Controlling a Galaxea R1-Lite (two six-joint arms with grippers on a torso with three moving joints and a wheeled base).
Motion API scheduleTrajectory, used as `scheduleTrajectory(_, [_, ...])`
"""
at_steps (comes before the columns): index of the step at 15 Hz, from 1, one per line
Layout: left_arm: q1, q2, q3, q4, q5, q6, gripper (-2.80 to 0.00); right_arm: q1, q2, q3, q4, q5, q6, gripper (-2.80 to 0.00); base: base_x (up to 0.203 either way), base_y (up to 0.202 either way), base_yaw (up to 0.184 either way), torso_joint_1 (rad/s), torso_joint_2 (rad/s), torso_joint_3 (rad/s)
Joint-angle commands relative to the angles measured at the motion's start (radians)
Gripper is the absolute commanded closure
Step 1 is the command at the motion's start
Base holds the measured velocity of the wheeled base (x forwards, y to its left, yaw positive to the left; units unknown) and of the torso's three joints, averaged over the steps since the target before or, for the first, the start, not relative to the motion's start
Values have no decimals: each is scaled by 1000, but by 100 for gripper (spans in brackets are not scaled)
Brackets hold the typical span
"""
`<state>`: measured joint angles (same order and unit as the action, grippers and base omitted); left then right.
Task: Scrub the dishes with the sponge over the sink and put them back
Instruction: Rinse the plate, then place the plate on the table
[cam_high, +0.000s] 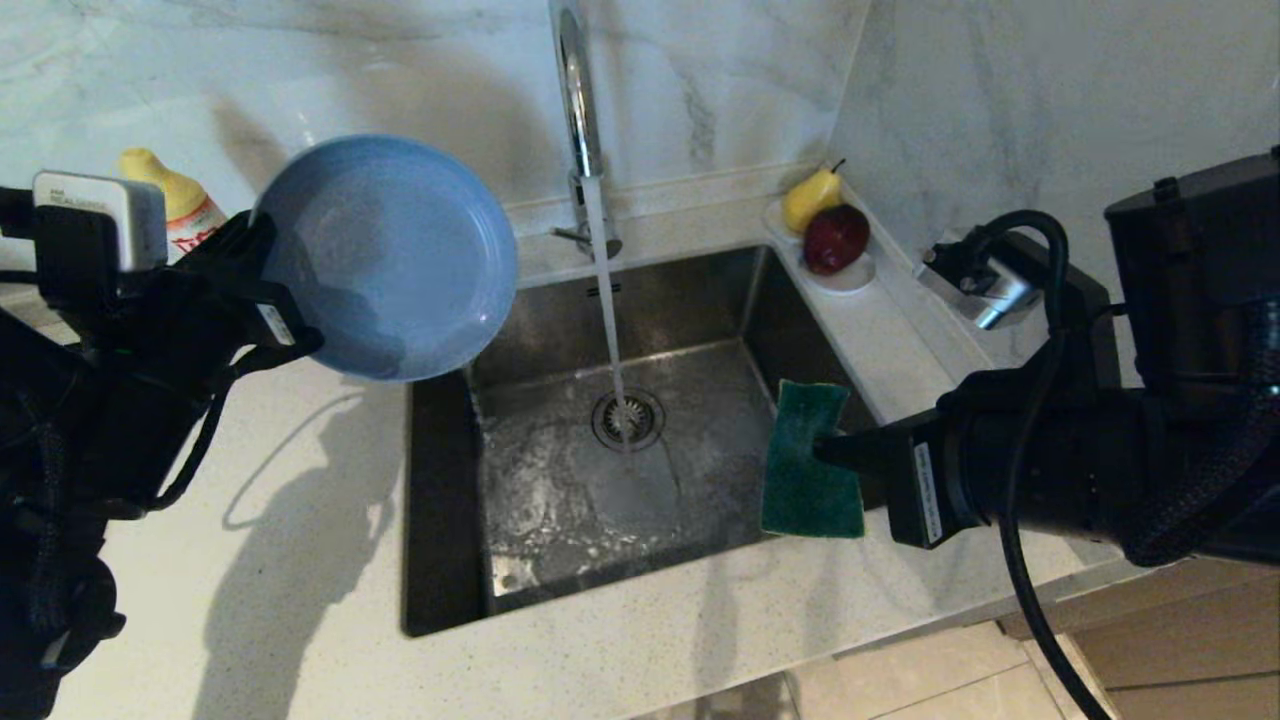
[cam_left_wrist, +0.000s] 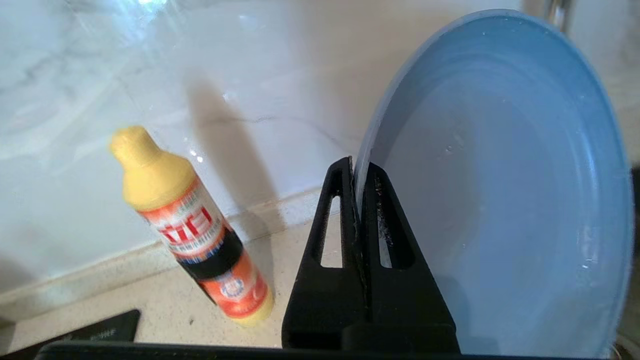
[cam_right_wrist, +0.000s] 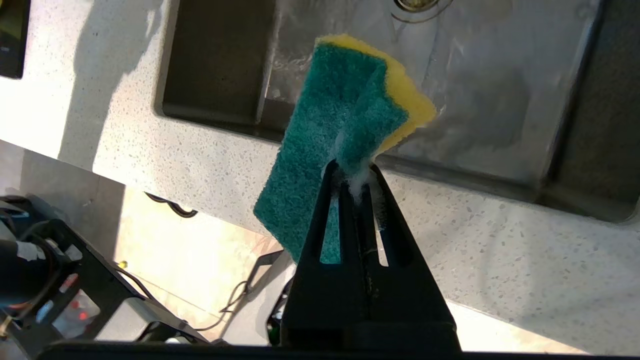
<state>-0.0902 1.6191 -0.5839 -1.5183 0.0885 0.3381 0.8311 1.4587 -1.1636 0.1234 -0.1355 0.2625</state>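
Note:
A grey-blue plate (cam_high: 390, 255) is held tilted on edge above the counter, just left of the sink (cam_high: 560, 520). My left gripper (cam_high: 263, 240) is shut on the plate's rim. In the left wrist view the rim (cam_left_wrist: 500, 190) runs between the closed fingers of that gripper (cam_left_wrist: 356, 170). My right gripper (cam_high: 825, 450) is shut on the sponge (cam_high: 810, 465) at the sink's right edge. The sponge's green face shows towards the camera. The right wrist view shows the sponge (cam_right_wrist: 330, 135) folded in the gripper (cam_right_wrist: 352, 172), with its yellow layer behind and foam at the fingertips.
Water runs from the chrome tap (cam_high: 578, 90) onto the drain strainer (cam_high: 628, 420). A yellow and orange soap bottle (cam_high: 175, 205) (cam_left_wrist: 190, 230) stands by the back wall on the left. A white dish (cam_high: 855, 277) with a pear and an apple sits at the back right corner.

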Motion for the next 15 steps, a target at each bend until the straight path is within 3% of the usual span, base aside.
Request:
scheduleTrajectory(1, [1, -6, 43, -12, -3, -4, 0, -3, 12, -2, -1, -3, 11, 0, 0, 0, 0, 0, 0, 0])
scheduleTrajectory(3, [4, 2, 39, -6, 18, -11, 0, -3, 3, -1, 0, -3, 11, 0, 0, 0, 0, 0, 0, 0])
scheduleTrajectory(4, [16, 5, 36, 52, 53, -25, 0, -3, -4, 1, 1, -4, 12, 0, 0, 0, 0, 0, 0, 0])
scheduleTrajectory(6, [36, -1, 21, 230, 98, -120, 0, -3, -15, 7, 1, -4, 12, 0, 0, 0, 0, 0, 0, 0])
scheduleTrajectory(9, [84, -55, -92, 720, 110, -301, 0, -6, -33, 29, 1, -4, 12, 0, 0, 0, 0, 0, 0, 0])
scheduleTrajectory(10, [108, -76, -177, 924, 101, -394, 0, -15, -38, 39, 1, -4, 12, 0, 0, 0, 0, 0, 0, 0])
scheduleTrajectory(12, [204, -114, -344, 1226, -2, -637, 0, -36, -40, 48, 1, -1, 12, 0, 0, 0, 0, 0, 0, 0])
scheduleTrajectory(14, [321, -146, -398, 1350, -152, -753, 0, -47, -40, 50, 1, 1, 11, 0, 0, 0, 0, 0, 0, 0])
scheduleTrajectory(15, [364, -152, -405, 1370, -175, -767, 0, -50, -38, 48, 1, 1, 9, 0, 0, 0, 0, 0, 0, 0])
